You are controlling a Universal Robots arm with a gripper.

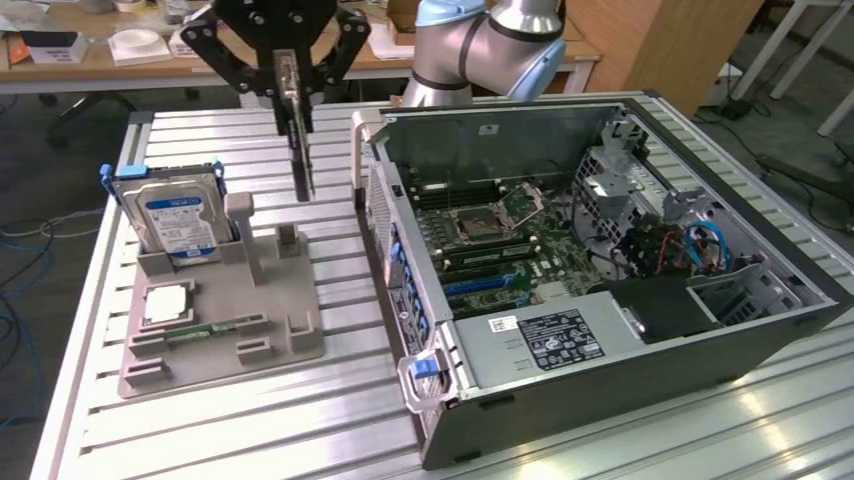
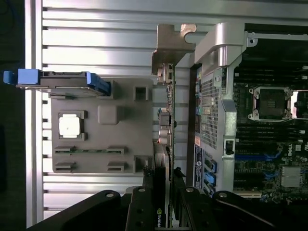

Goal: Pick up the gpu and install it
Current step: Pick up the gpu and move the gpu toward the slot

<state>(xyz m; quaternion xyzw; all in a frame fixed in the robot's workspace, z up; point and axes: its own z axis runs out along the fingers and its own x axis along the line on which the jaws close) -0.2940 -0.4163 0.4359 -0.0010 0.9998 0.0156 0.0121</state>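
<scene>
My gripper (image 1: pixel 291 95) is shut on the gpu (image 1: pixel 302 150), which hangs edge-on and upright in the air. It is above the slotted post of the grey holder (image 1: pixel 227 320) and just off the open computer case (image 1: pixel 601 250) on the exterior view's left. In the wrist view the gpu (image 2: pixel 166 120) runs as a thin strip out from between the black fingers (image 2: pixel 144 207), with its silver end bracket (image 2: pixel 171 45) at the far end. The card sits between the holder (image 2: pixel 101 139) and the case wall (image 2: pixel 211 96). The motherboard (image 1: pixel 501 235) lies exposed inside the case.
A silver hard drive (image 1: pixel 180 215) with a blue label stands in the holder's back slot. A square processor chip (image 1: pixel 167 300) and a slim memory stick (image 1: pixel 220 327) lie on the holder. The slatted metal table (image 1: pixel 240 430) carries everything. The arm's base (image 1: pixel 487 50) stands behind the case.
</scene>
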